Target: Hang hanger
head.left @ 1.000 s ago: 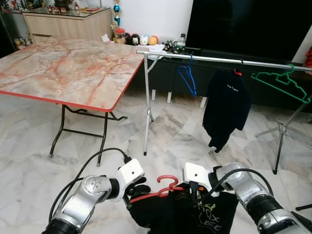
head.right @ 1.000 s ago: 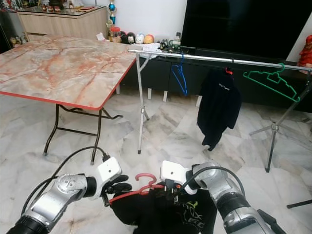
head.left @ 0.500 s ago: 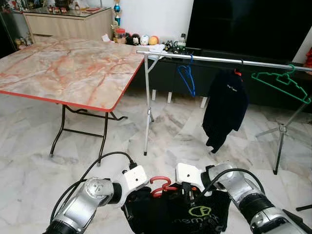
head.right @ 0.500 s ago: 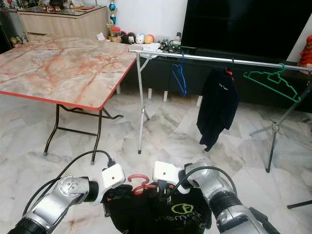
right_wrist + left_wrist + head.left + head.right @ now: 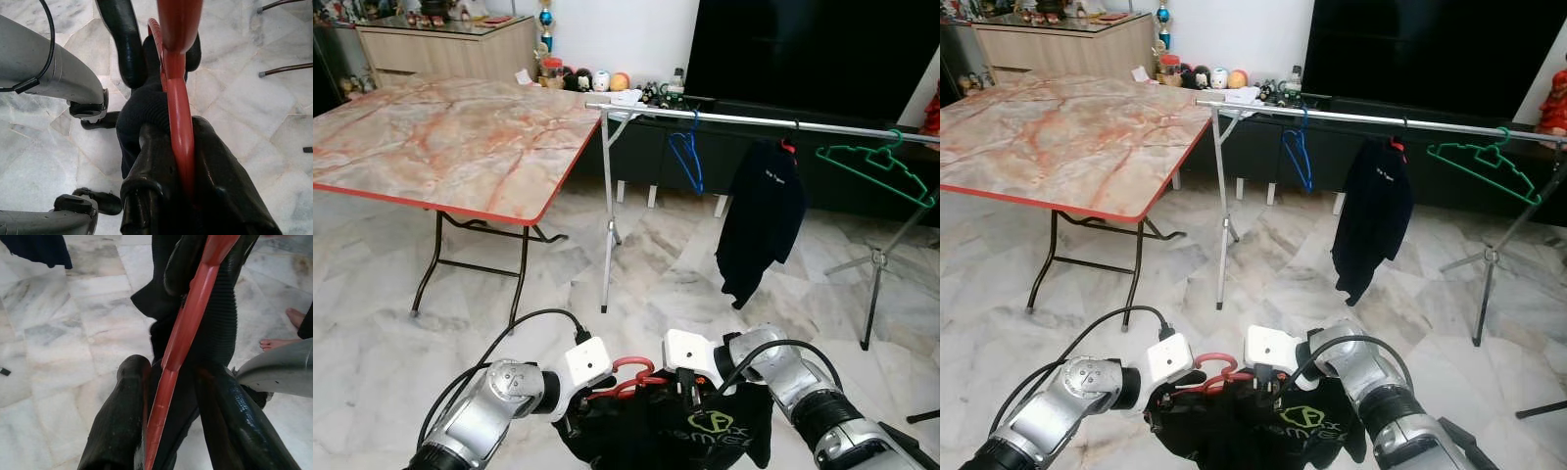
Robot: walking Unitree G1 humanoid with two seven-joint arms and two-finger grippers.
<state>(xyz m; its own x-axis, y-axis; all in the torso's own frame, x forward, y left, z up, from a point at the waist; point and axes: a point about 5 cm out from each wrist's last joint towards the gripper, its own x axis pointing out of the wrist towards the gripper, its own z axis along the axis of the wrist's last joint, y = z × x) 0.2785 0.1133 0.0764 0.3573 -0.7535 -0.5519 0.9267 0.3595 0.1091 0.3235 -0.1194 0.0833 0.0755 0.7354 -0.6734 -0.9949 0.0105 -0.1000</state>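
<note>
Red hanger (image 5: 628, 377) w/ black shirt (image 5: 685, 436) held low over floor, well short of rail (image 5: 754, 120). R gripper (image 5: 178, 147): jaws clamped on hanger; L gripper: jaws open around it.

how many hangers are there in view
4: a blue hanger, a red-hooked one under the black shirt and a green hanger on the rail; the red hanger in the right gripper.
</note>
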